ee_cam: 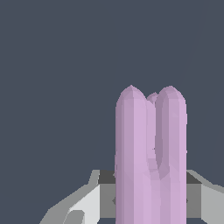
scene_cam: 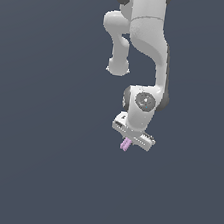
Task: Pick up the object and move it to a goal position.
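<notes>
Currently, the white jointed Franka arm (scene_cam: 144, 43) reaches down from the top of the exterior view, wrist bent, with its pale grey flat-bodied end effector (scene_cam: 128, 141) tilted and sitting a little right of the exterior view's centre. End effector is clenched on the small lilac-pink grooved bar (scene_cam: 125, 144), which sticks out just below the grey body, pointing downward and slightly toward the exterior view's left. Wrist view: same bar (ee_cam: 151, 162) fills the middle of the frame, two rounded-tip sticks joined side by side with a lengthwise groove between them, grey fingers (ee_cam: 83, 205) flanking its base on either side. Background is a uniform dark slate-blue surface (scene_cam: 36, 164); whether the bar touches it cannot be told.
</notes>
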Robot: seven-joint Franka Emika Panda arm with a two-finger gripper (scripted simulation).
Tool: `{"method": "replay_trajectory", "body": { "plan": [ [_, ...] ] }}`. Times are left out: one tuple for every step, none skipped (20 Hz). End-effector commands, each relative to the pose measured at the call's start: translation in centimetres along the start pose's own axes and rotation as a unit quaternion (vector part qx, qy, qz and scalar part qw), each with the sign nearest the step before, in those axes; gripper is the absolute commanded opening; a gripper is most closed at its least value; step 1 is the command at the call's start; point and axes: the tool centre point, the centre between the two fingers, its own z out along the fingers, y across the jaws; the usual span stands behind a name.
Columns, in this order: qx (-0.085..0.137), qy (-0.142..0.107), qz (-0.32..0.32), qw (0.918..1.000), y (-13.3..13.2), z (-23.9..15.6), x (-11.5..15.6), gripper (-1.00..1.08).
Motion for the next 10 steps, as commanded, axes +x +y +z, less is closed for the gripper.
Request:
{"method": "replay_trajectory", "body": {
  "plan": [
    [0.000,0.000,0.000,1.0000,1.0,-0.4,0.0,-1.00],
    [0.000,0.000,0.000,1.0000,1.5,-0.6,-0.1,-1.00],
    [0.000,0.000,0.000,1.0000,2.0,-0.8,-0.1,-1.00],
    [0.000,0.000,0.000,1.0000,2.6,-1.0,-0.1,-1.00],
    [0.000,0.000,0.000,1.0000,3.3,-1.3,-0.2,-1.00],
    [0.000,0.000,0.000,1.0000,4.0,-1.6,-0.2,-1.00],
    [0.000,0.000,0.000,1.0000,4.7,-1.9,-0.3,-1.00],
    [0.000,0.000,0.000,1.0000,5.6,-2.2,-0.3,-1.00],
    [0.000,0.000,0.000,1.0000,6.5,-2.6,-0.4,-1.00],
    [0.000,0.000,0.000,1.0000,7.5,-3.0,-0.4,-1.00]
  ]
}}
